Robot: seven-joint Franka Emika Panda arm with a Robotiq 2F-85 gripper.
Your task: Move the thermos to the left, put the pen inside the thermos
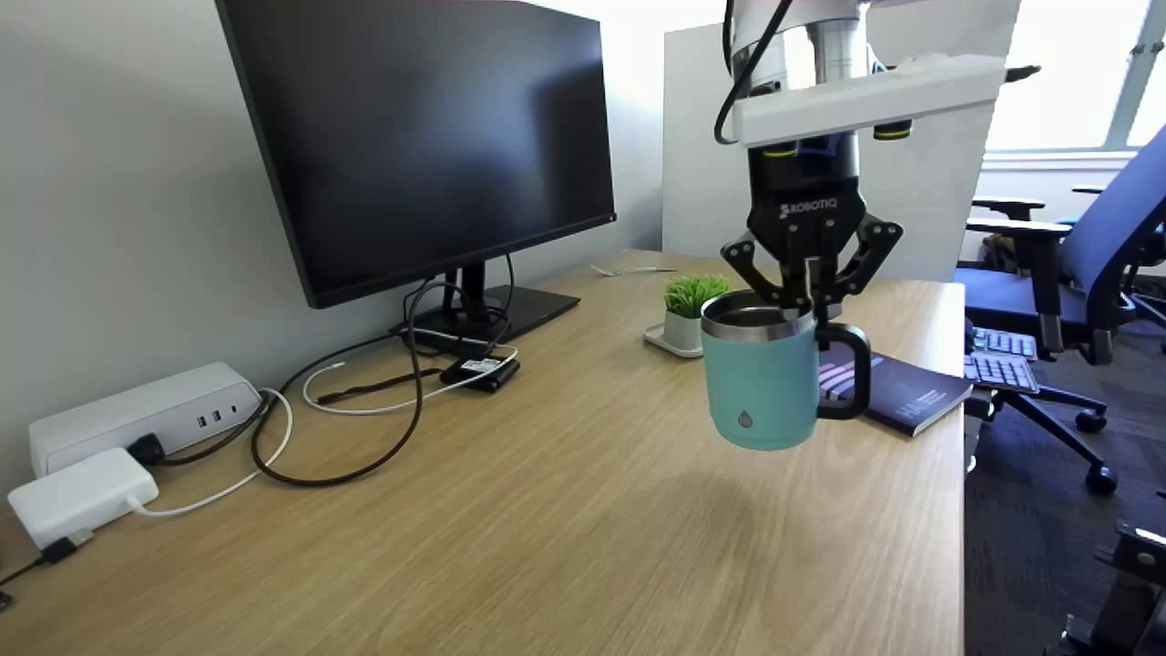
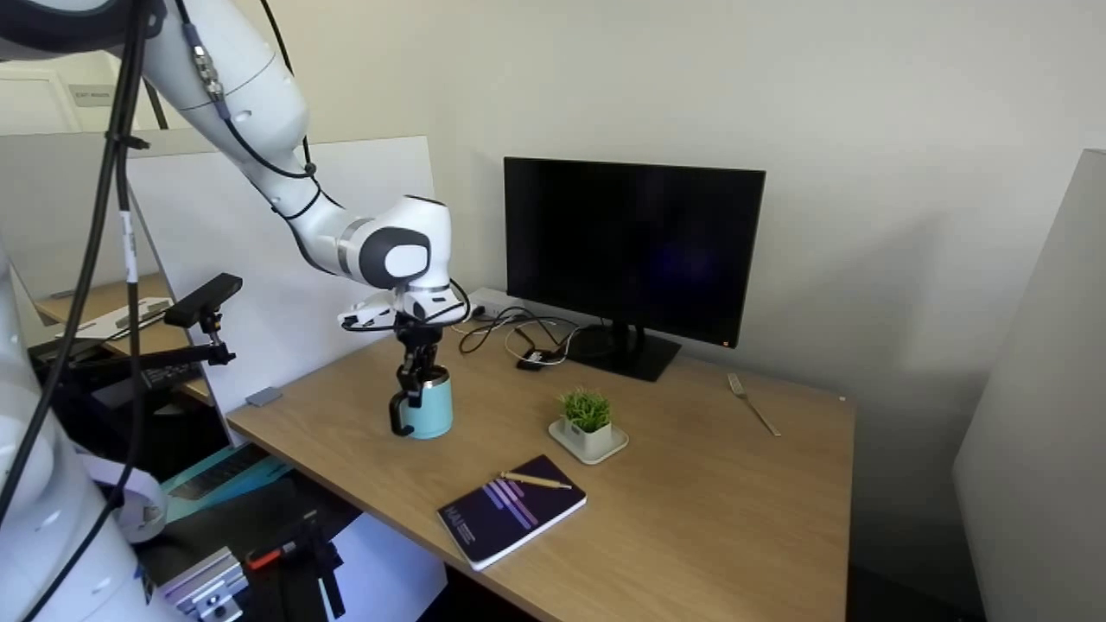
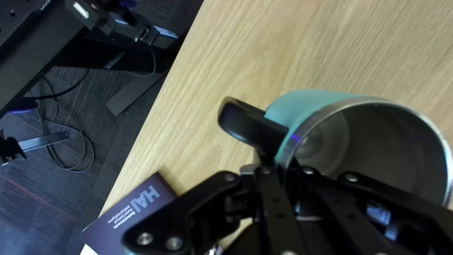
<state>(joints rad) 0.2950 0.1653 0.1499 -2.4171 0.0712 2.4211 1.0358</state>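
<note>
Desk (image 1: 547,510) below; jaws nearly together, pinching thermos (image 1: 761,387) rim.

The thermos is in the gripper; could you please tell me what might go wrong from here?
The gripper pinches the thermos at one side of its rim, by the handle, so the thermos could tilt or slip. It appears raised above the desk, so slipping might mean a drop. The pen lies on the notebook and may roll.
</note>
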